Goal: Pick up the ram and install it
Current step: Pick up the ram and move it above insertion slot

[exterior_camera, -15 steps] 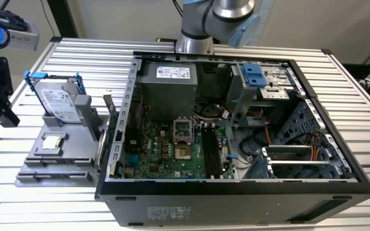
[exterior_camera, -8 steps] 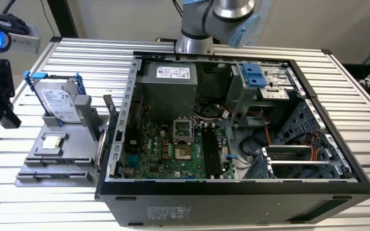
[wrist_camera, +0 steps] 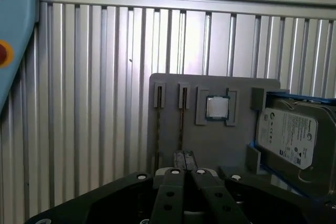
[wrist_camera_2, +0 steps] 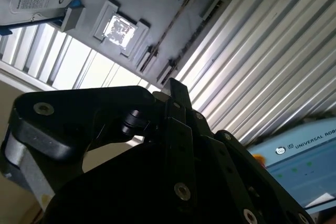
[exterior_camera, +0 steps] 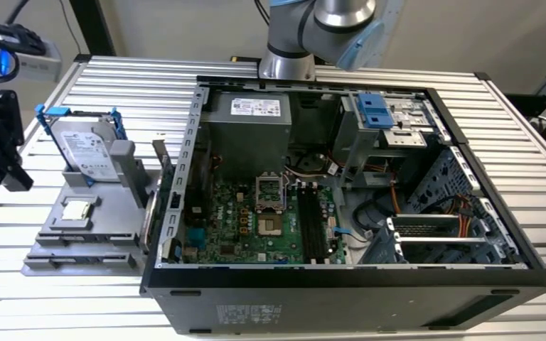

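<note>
- First wrist view: tool (wrist_camera: 184,156) fingers pressed together, gripping nothing.
- Ram (wrist_camera: 180,124) stands on edge in a slot of the gray holder (wrist_camera: 220,145), near the processor chip (wrist_camera: 216,107).
- Holder lies on the table (wrist_camera: 94,103).

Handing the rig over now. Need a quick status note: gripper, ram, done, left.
Gripper: shut, holds nothing, hovers off the holder, on the exterior view's left of it.
Ram: on edge in a holder slot, with a second stick beside it. Nothing touches it.
Memory slots in the case: look empty.
Done: nothing that shows.
Left: the pick-up and the install.
</note>
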`<state>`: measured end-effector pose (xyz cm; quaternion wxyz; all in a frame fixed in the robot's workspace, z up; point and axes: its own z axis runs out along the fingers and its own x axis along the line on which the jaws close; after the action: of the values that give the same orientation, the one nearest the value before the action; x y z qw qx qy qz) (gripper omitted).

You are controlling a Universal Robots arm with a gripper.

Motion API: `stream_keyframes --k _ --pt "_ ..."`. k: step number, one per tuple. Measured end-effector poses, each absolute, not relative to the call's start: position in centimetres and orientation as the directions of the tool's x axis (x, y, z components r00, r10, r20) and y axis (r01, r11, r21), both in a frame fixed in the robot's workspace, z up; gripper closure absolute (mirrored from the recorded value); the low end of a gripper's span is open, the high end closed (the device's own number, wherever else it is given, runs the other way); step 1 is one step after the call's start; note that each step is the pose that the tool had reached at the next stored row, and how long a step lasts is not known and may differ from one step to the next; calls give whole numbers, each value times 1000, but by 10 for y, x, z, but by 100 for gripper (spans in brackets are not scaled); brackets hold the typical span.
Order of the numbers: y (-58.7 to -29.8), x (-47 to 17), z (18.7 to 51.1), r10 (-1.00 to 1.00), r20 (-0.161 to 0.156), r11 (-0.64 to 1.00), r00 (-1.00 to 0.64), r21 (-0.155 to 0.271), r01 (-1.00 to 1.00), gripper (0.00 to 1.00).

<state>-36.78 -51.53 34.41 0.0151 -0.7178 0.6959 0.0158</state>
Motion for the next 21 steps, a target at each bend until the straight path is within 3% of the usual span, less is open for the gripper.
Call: stream_keyframes --k 21 --pt "-516 -368 321 -999 -44 -20 20 -3 -1000 100"
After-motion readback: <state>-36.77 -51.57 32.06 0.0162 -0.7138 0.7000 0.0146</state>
